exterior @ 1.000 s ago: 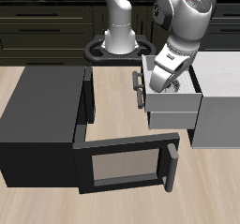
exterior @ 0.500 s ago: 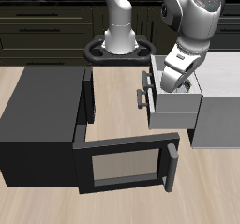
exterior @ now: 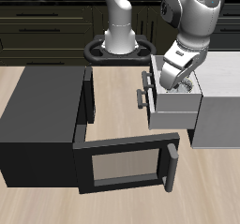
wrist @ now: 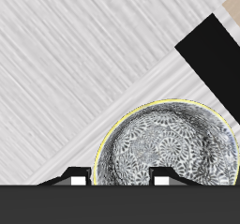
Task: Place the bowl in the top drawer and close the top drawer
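- One large black box [exterior: 42, 125] is well apart from the gripper, and its one glass-fronted door [exterior: 122, 164] hangs open toward the table's front edge.
- One top drawer [exterior: 173, 112] is pulled out, with one dark bar handle [exterior: 142, 89] on its front; the gripper [exterior: 178, 85] hangs directly above its pale inside.
- One bowl [wrist: 169, 149] is there, silvery-grey with a patterned inside. In the wrist view it lies straight under the gripper, just beyond the fingertips [wrist: 79, 177], on the pale floor of the drawer [wrist: 75, 59].
- The bowl is round, so no long axis matters. What matters, I judge, is that it already lies inside the drawer and below the tool, so the gripper must go up and then to the handle.
- The two fingertips stand apart with the bowl's rim seen between and past them. They seem to be spread and not holding it, but I cannot tell this surely, because the exterior view hides part of the bowl behind the arm.
- One arm only, so there is no choice of hand.
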